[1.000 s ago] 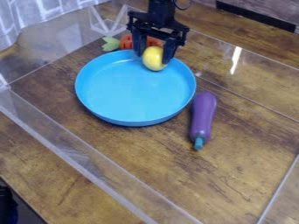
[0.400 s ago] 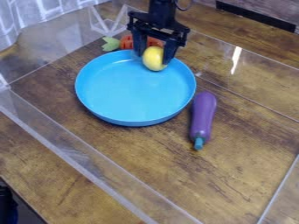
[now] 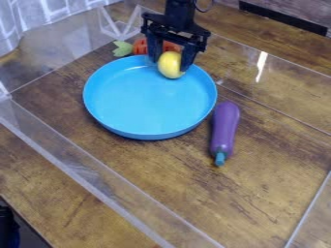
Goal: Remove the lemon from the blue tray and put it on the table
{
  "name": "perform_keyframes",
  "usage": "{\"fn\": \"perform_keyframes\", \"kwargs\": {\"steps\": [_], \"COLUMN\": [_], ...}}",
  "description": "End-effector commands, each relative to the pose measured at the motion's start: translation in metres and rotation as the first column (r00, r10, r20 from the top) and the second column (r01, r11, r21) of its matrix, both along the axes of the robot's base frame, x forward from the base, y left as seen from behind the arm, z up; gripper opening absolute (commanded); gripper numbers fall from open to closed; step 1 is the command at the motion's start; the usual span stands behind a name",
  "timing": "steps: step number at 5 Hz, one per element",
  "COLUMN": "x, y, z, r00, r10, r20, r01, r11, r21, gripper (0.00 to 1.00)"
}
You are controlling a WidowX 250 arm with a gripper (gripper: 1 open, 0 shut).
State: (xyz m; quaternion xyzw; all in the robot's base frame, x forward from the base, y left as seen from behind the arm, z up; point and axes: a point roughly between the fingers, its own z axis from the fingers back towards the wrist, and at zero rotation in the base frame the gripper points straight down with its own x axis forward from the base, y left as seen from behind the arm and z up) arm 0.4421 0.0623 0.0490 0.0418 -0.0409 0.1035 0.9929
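The one tool points straight down over the far rim of the blue tray, its two dark fingers set close on either side of the single lemon. Whether the fingers press on the lemon or only flank it cannot be told. The lemon sits at the tray's far edge, inside the rim. Just behind the tray, toward the far edge of the bench, lies one carrot, partly hidden by the tool. One purple eggplant lies on the bench just beside the tray's right rim.
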Motion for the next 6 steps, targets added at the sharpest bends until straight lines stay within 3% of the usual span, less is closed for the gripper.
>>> {"fn": "perform_keyframes", "kwargs": {"steps": [1, 3, 6], "x": [0.002, -0.003, -0.023], "y": [-0.018, -0.022, -0.025], "z": [-0.001, -0.004, -0.009], "r00": [0.999, 0.999, 1.000], "r10": [-0.033, -0.033, -0.015], "r20": [0.002, -0.007, -0.026], "r01": [0.033, 0.033, 0.015], "r11": [0.999, 0.999, 1.000], "r21": [-0.006, -0.004, 0.005], "gripper": [0.00, 0.00, 0.00]}}
